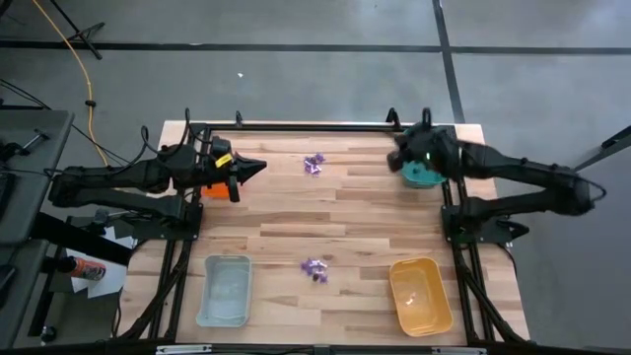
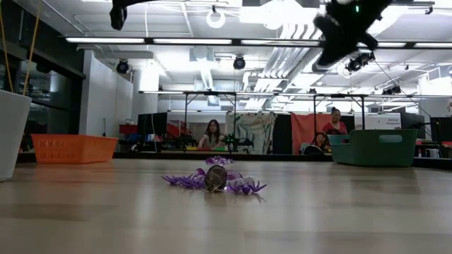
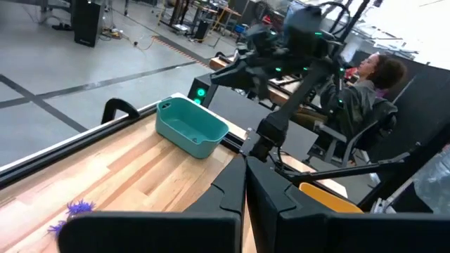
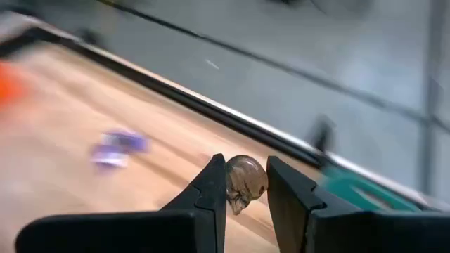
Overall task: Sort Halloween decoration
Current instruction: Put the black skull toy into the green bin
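Purple Halloween decoration pieces lie in two small heaps on the wooden table: one toward the far edge (image 1: pixel 315 164) and one toward the near edge (image 1: pixel 315 268), the near one (image 2: pixel 215 178) with a dark piece in it. High above the table's far right, beside the green tray (image 1: pixel 424 177), my right gripper (image 1: pixel 398 156) is shut on a small brownish skull-shaped piece (image 4: pixel 245 184). At the far left my left gripper (image 1: pixel 252 168) hovers shut and touching nothing, its fingers (image 3: pixel 245 193) pointing level toward the table's right, beside the red tray (image 1: pixel 211 189). My right gripper pinches the skull-shaped piece by its two sides (image 4: pixel 232 188) between its two fingertips (image 4: pixel 212 188), only at their free ends. The fingers slant down toward the table. The piece is lifted clear, high above the wood.
A pale blue tray (image 1: pixel 225 289) stands at the near left and a yellow tray (image 1: pixel 421 294) at the near right. A black rail (image 1: pixel 315 126) runs along the far edge. People sit in the room beyond the table (image 2: pixel 212 134).
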### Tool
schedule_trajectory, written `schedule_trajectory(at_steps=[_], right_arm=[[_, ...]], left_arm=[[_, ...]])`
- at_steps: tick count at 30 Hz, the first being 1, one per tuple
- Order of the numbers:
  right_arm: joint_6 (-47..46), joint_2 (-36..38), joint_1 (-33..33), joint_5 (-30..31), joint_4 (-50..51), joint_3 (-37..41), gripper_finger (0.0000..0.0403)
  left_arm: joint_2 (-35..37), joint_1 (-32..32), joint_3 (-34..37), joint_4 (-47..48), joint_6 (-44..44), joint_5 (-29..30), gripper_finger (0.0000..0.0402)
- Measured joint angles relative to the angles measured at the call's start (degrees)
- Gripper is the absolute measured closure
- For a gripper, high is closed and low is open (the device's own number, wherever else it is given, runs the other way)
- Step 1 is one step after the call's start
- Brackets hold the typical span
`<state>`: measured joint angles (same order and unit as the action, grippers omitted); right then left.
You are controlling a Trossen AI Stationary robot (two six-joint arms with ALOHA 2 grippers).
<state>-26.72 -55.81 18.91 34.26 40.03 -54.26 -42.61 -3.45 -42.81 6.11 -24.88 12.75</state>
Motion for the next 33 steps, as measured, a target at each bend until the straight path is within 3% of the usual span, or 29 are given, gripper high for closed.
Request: schedule_trajectory(at_steps=[7, 12, 15, 27, 33], right_arm=[[1.3, -5.6, 26.5, -13.3, 4.5, 0.0, 0.0334], [-2.9, -13.0, 36.6, -19.8, 4.9, 0.0, 0.0334], [-1.5, -17.4, 38.1, -23.6, 5.3, 0.0, 0.0334], [-4.8, -33.5, 38.1, -25.9, 8.4, 0.0, 0.0334], [-6.9, -37.9, 38.1, -26.1, 8.3, 0.0, 0.0334]], left_arm=[[0.0, -0.7, 0.0, 0.0, -0.1, 0.3, 0.0401], [0.0, -0.6, 0.0, 0.0, -2.8, 0.2, 0.0401], [0.0, -0.6, 0.0, 0.0, -3.0, 0.3, 0.0401], [0.0, -0.6, 0.0, 0.1, -2.4, 0.2, 0.0401], [0.0, -0.6, 0.0, 0.1, 0.4, 0.2, 0.0401]])
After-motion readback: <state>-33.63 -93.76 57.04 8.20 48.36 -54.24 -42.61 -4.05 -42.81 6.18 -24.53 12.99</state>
